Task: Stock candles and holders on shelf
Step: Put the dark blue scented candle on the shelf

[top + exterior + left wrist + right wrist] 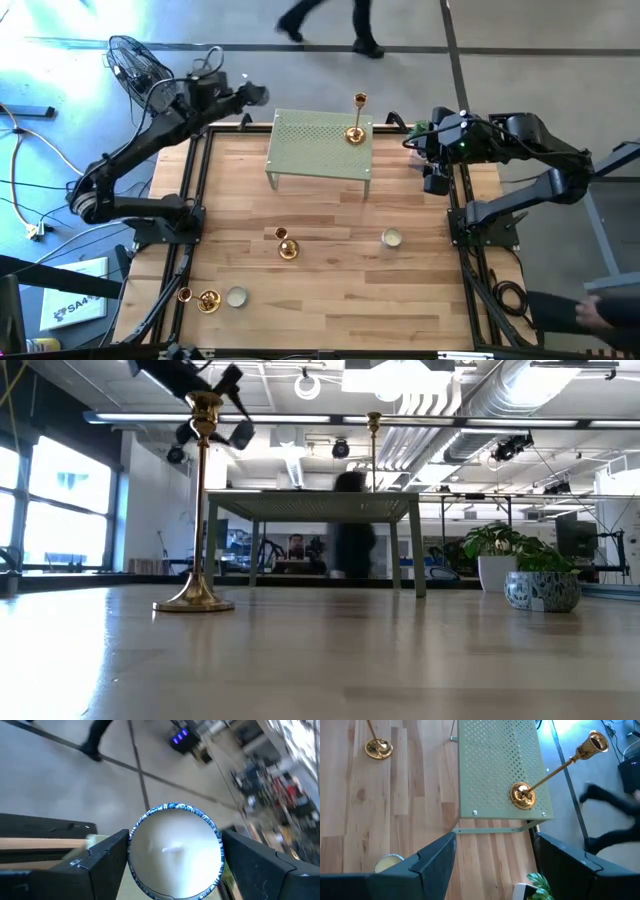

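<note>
My left gripper (252, 96) is raised by the far left corner of the sage-green shelf (320, 150) and is shut on a pale round candle (174, 851). One tall gold holder (355, 132) stands by its base on the shelf's far right part. Two gold holders (287, 248) (207, 300) stand on the table in front of the shelf. Two more candles (391, 237) (237, 296) lie on the table. My right gripper (436, 178) is open and empty beyond the shelf's right end; its own view (495, 865) looks over the shelf. My left gripper pinches the candle between its two fingers, one finger (105, 857) on each opposite side of the round rim (131, 851). The candle's white top face is turned toward the wrist camera. It is lifted clear of the table and the shelf.
A potted plant (540, 585) stands at the table's far right, near my right gripper. Dark frame rails (190, 200) run along the left and right table edges. A person walks on the floor beyond the far edge (330, 25). Bare wood lies between the shelf and the near holders.
</note>
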